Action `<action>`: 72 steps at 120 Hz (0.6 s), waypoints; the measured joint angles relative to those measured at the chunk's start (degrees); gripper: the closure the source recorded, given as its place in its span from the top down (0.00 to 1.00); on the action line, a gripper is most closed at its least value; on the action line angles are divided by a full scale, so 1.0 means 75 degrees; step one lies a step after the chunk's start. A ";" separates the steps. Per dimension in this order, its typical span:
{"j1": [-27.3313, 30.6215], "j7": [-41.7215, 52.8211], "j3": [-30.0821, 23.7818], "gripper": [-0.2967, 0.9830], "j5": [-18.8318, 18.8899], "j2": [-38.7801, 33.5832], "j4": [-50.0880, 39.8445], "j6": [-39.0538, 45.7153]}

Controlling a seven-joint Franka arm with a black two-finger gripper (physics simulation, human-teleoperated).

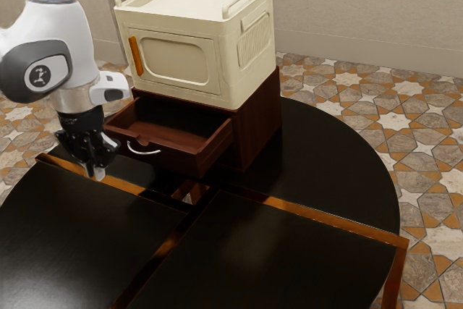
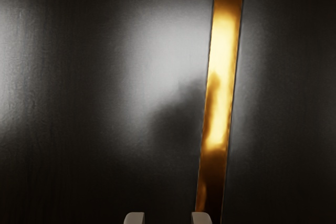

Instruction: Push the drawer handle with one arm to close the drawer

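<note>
Silver, curved and metallic, the handle of the open reddish-brown wooden drawer is seen near but apart from the black two-finger gripper, which is held released, fingers parted, above the black tabletop.

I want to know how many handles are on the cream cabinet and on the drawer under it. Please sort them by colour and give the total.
Silver handle, on the open drawer: 1
Orange handle, on the door of the cream cabinet: 1
Cream handles, on its top: 2
Total: 4
</note>
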 joint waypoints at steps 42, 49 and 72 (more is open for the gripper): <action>-0.0020 0.0438 0.0688 0.17 0.0217 0.2288 -0.0273 0.2569; 0.0066 0.0560 0.0688 0.17 0.0221 0.2622 -0.0068 0.2854; 0.0296 0.1067 0.0687 0.16 0.0227 0.3086 0.0093 0.3652</action>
